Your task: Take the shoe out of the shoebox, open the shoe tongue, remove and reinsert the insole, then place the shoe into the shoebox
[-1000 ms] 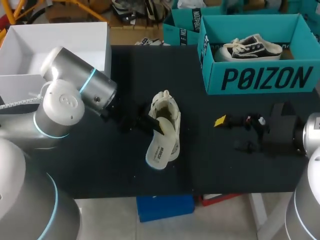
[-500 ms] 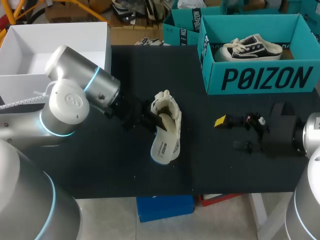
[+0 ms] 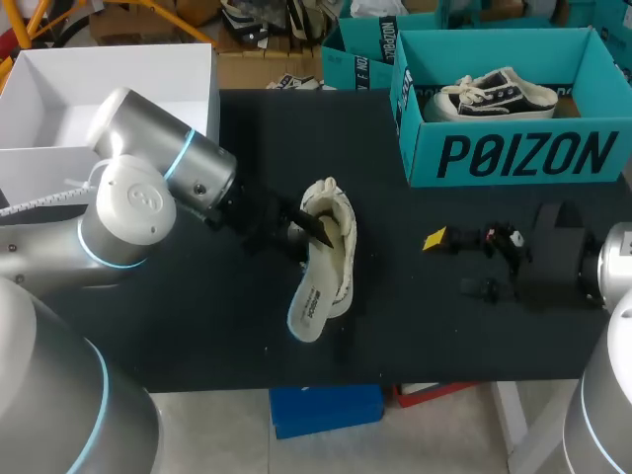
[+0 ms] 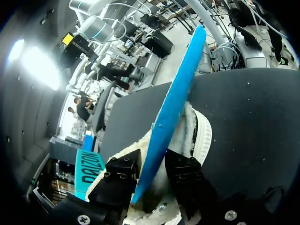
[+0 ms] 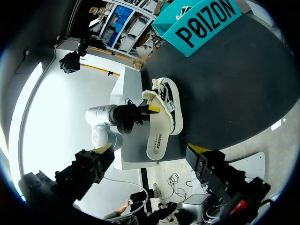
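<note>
1. On the black table [image 3: 197, 326], in the head view, the cream shoe [image 3: 339, 222] lies near the middle. It is outside the teal shoebox [image 3: 513, 148], which stands at the far right, well apart from it. A black-and-white sneaker [image 3: 494, 94] lies inside that box. The pale insole [image 3: 310, 304] slants out of the shoe toward the near edge. The left gripper [image 3: 308, 229] comes in from the left and sits at the shoe's opening, at the insole's far end. The right gripper [image 3: 459, 264] hovers over the table at the right, apart from the shoe, with its fingers spread.

2. From the left wrist view, the left gripper [image 4: 152, 172] is clenched on the insole [image 4: 177, 98]. Both black fingers [image 4: 123, 171] press it from two sides. The insole shows its blue face almost edge-on and runs straight ahead of the gripper. The shoe [image 4: 199, 136] lies just behind the insole on the table [image 4: 253, 122].

3. From the right wrist view, the right gripper [image 5: 152, 157] is released. Its two yellow-tipped fingers [image 5: 105, 148] stand wide apart and touch nothing. Ahead of it the shoe [image 5: 169, 98] rests on the table [image 5: 234, 89], with the insole [image 5: 157, 140] reaching out of it toward the table's near edge. The left gripper [image 5: 140, 112] sits just beside the shoe, gripping the insole. The shoebox [image 5: 206, 23] stands farther off, beyond the shoe.
</note>
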{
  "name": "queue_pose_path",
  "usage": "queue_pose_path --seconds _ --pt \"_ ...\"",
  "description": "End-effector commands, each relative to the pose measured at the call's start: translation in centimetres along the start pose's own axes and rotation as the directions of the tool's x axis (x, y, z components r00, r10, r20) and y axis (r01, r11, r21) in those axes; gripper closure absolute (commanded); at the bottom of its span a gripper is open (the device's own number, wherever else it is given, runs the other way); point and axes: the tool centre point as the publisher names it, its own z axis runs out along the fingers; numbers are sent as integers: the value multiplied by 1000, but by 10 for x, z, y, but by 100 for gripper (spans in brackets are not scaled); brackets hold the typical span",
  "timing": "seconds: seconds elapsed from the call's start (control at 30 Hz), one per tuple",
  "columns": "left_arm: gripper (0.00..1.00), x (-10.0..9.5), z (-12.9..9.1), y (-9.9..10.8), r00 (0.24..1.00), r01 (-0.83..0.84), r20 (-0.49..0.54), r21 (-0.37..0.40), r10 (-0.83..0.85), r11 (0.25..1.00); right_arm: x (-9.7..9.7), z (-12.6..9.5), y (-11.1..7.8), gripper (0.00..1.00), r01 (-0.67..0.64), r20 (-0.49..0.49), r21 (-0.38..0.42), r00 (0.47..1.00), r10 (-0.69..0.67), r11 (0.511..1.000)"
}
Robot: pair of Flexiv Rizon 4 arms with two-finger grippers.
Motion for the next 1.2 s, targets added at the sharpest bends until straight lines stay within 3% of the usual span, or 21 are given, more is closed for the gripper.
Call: queue_pose_path --seconds 0.03,0.27,0.33,0.37,0.4,0.43,1.2 --pt "2 -1 -5 -9 1000 -4 10 -5 4 1000 -1 0 -1 0 0 -4 -3 1000 0 1000" --pt "6 -9 -8 -24 999 -37 23 22 36 999 -1 0 -1 0 0 -4 -3 1000 0 1000" --pt "16 -9 -8 -27 999 -42 23 28 41 999 -1 0 -1 0 0 -4 -3 1000 0 1000" --pt "43 -9 -9 -28 999 -43 23 29 42 999 -1 0 -1 0 0 -4 -3 1000 0 1000" --pt "60 -8 -9 -28 999 -44 21 31 44 999 -1 0 -1 0 0 -4 -3 1000 0 1000" --pt "97 -6 -9 -28 999 -42 20 36 42 998 -1 0 -1 0 0 -4 -3 1000 0 1000" --pt "100 0 -7 -37 998 8 68 112 -16 994 -1 0 -1 0 0 -4 -3 1000 0 1000"
